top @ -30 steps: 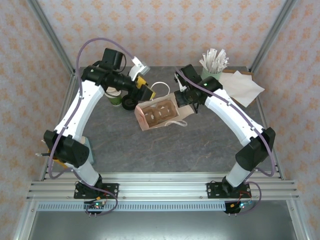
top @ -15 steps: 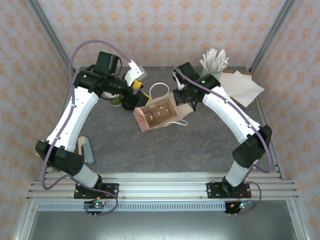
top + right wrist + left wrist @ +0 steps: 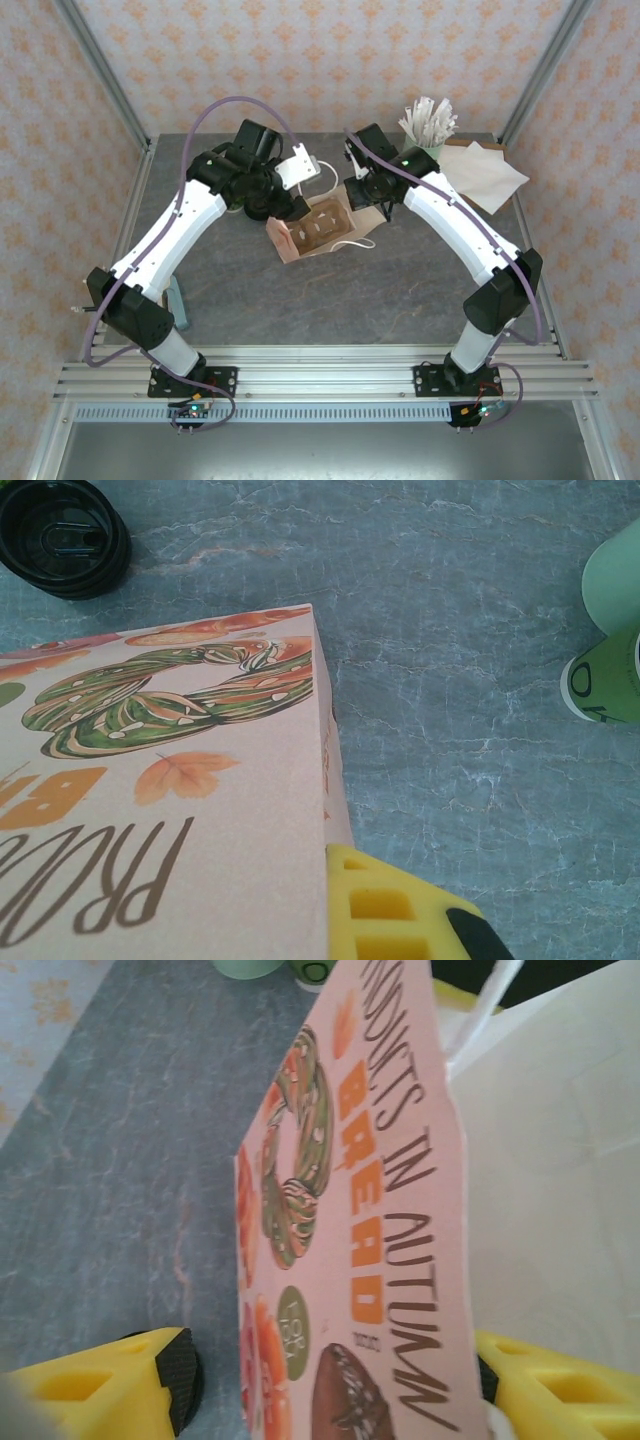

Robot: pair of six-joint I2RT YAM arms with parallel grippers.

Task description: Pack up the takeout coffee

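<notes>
In the left wrist view the left gripper is open. Its yellow fingers sit at the lower left and lower right corners, and the pink printed wall of the paper bag runs up between them, the left pad just clear of it. In the right wrist view the takeout coffee stands on the grey table at the right edge, green side showing, apart from the bag. At bottom centre the right gripper is pinched closed on the bag's wall.
</notes>
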